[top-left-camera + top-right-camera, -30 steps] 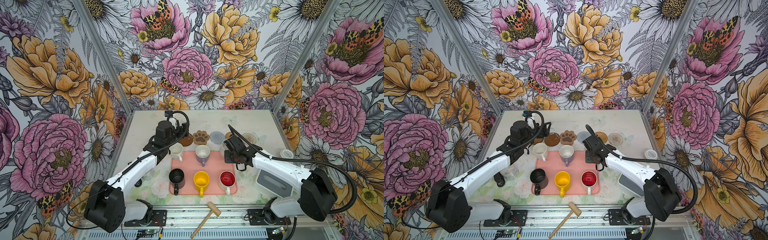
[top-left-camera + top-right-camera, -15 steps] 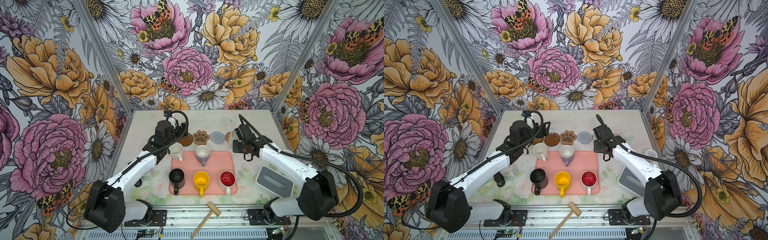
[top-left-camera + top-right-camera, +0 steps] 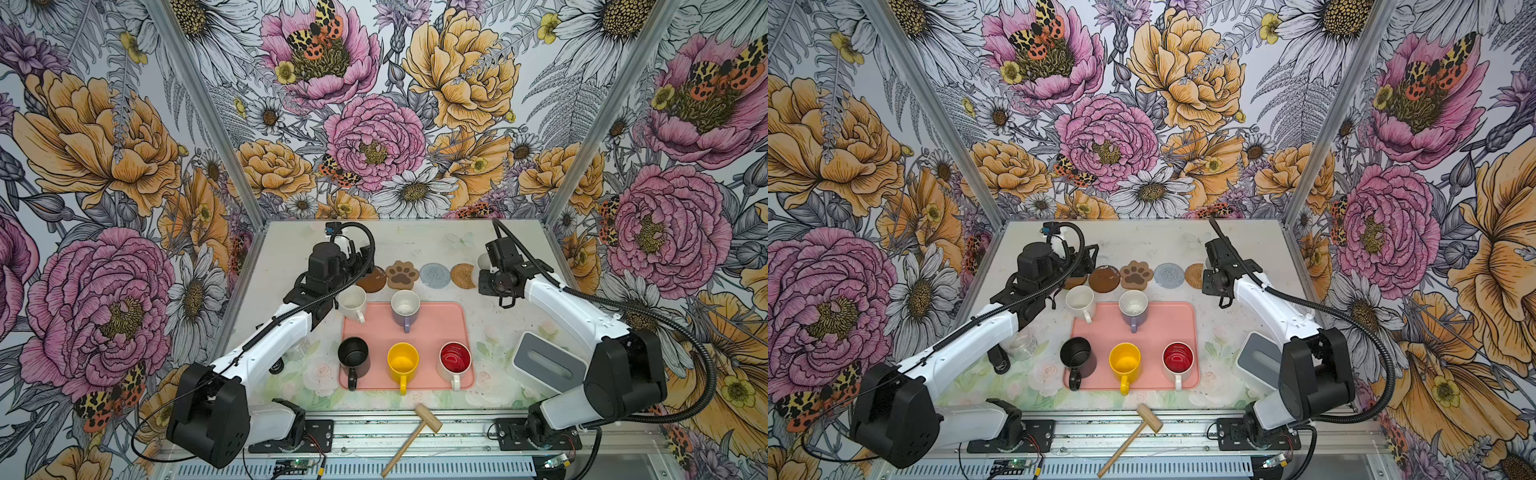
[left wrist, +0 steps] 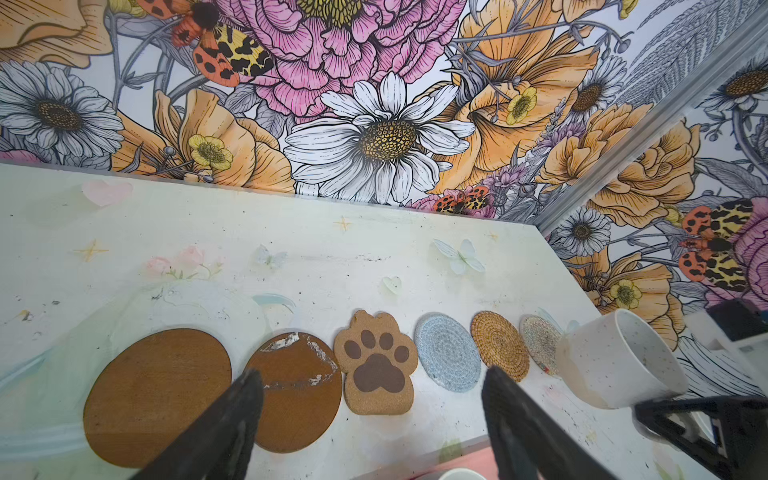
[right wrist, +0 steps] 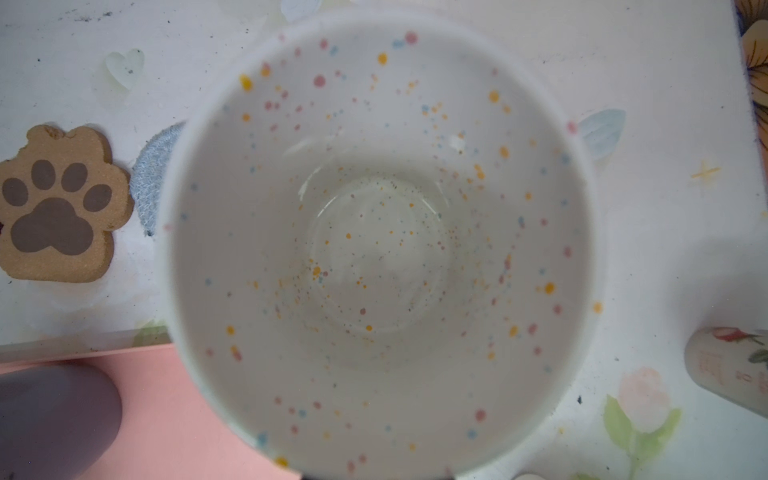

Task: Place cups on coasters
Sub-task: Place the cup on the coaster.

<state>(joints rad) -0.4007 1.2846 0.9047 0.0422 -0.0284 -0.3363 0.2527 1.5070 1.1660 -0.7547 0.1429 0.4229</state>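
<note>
No mug stands on a coaster yet, so the task looks barely begun. The right tool holds the speckled white mug with its jaws narrow. The mug is tilted, at the right end of the far row of coasters. It partly hides the pale woven coaster, and I cannot tell whether it touches that coaster or the desk.

The tan woven coaster, grey-blue coaster, paw coaster and brown discs all lie bare. The left tool hangs wide and holds nothing, above the left part of that row.

Five mugs wait. The plain white mug is at the far left corner of the pink tray and the lavender mug is on its far side. The black mug, yellow mug and red-lined mug stand along its near side. By my judgement, all six placements are left to do, and the first is close.
</note>
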